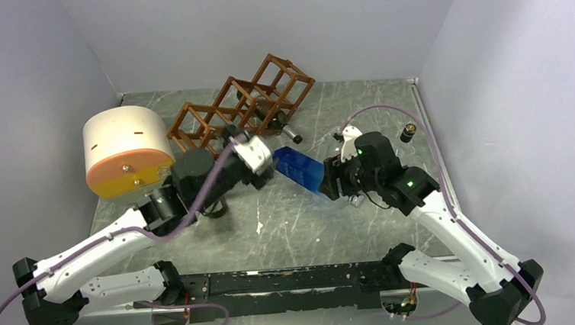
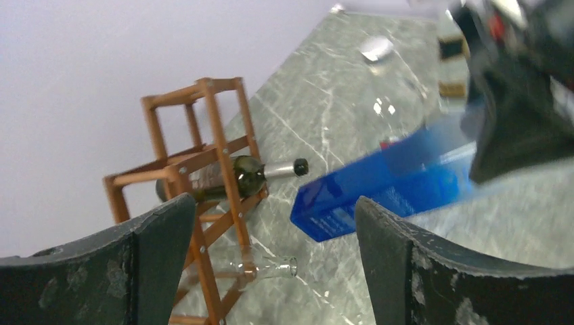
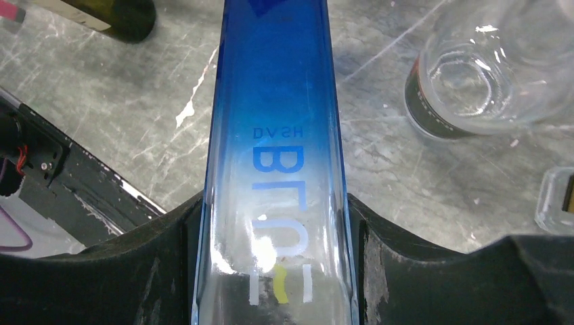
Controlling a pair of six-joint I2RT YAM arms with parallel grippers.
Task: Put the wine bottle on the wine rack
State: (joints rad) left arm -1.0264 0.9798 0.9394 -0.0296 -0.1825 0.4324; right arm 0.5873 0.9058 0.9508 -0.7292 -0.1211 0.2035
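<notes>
The reddish-brown wine rack (image 1: 246, 104) stands at the back of the table; it also shows in the left wrist view (image 2: 203, 169). A dark green bottle (image 2: 244, 175) lies in one of its cells, neck pointing out. A clear bottle (image 2: 271, 267) lies in a lower cell. My right gripper (image 1: 333, 181) is shut on a blue square-sided bottle (image 1: 299, 169) and holds it level above the table, base toward the rack. The right wrist view shows the bottle (image 3: 274, 122) clamped between the fingers (image 3: 274, 210). My left gripper (image 2: 274, 223) is open and empty, close beside the blue bottle's (image 2: 386, 186) base.
A cream-and-orange cylinder (image 1: 127, 151) stands at the left, next to the rack. A small dark bottle (image 1: 408, 132) stands at the back right. The clear neck of the blue bottle (image 3: 467, 81) shows under the right wrist. Grey walls close the table on three sides.
</notes>
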